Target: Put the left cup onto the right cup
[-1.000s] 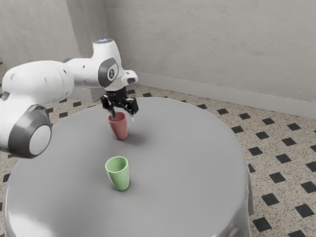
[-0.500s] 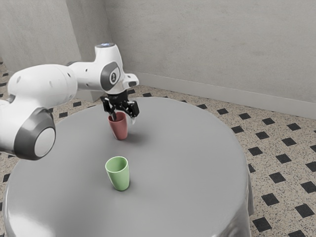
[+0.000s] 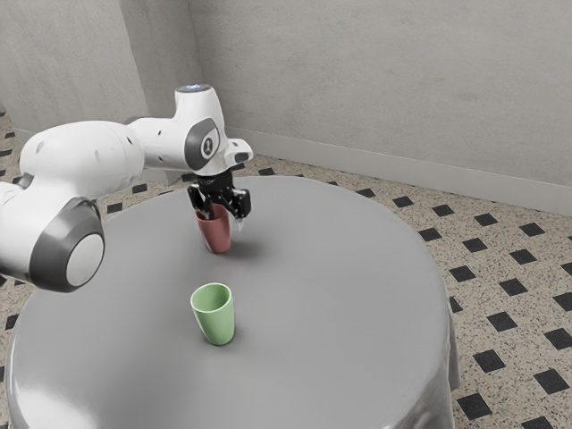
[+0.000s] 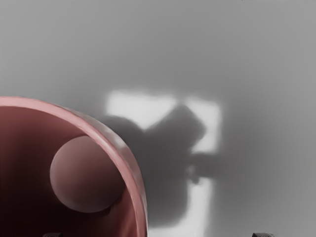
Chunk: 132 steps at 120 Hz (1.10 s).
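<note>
Nearest to the camera in the exterior view, the green cup point(image 3: 213, 315) stands upright and alone on the round grey table point(image 3: 357, 286), with its mouth up and nothing inside that I can see. It is the cup that must receive the other one, as I judge, because the arm is busy at the other cup. Behind it, well apart, the red cup point(image 3: 215, 234) stands also upright on the table. The gripper point(image 3: 219, 211) is lowered onto its rim from above. The jaws are apart and seem to stand one on each side of the cup's wall. In the wrist view the red rim passes just under the hand and neither dark fingertip presses it. So the cup is not grasped, and it rests with its base on the table. Of the task, only the approach looks done. What is left is to close on the wall, lift the red cup, carry it over the green one and set it down on it. Farther back are the tiled floor point(image 3: 500, 259) and the plain wall point(image 3: 402, 80).
</note>
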Motion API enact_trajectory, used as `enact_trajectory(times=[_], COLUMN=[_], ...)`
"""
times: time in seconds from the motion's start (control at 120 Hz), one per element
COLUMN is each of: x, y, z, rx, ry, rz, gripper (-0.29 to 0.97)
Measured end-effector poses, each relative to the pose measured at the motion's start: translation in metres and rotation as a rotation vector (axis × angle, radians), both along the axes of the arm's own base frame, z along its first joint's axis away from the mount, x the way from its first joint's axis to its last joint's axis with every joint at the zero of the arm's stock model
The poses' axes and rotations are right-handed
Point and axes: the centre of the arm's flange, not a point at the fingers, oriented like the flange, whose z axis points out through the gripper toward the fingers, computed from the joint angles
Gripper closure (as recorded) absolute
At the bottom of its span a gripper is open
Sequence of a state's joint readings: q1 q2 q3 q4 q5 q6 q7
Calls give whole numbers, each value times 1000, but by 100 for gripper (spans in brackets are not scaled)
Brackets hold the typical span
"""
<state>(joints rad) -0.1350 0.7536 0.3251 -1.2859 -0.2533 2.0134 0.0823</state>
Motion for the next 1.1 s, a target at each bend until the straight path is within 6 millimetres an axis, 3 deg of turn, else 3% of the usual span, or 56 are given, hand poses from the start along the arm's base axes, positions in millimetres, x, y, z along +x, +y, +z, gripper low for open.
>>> enact_trajectory(times=[0.208,0.642,0.883,1.1], x=[-2,-5,-5,-6], y=[4,14,15,16], z=[-3,-2,-2,-3], rx=[4,15,15,16], ry=[10,20,22,26], rz=[13,37,47,57], gripper=[40,47,66,74])
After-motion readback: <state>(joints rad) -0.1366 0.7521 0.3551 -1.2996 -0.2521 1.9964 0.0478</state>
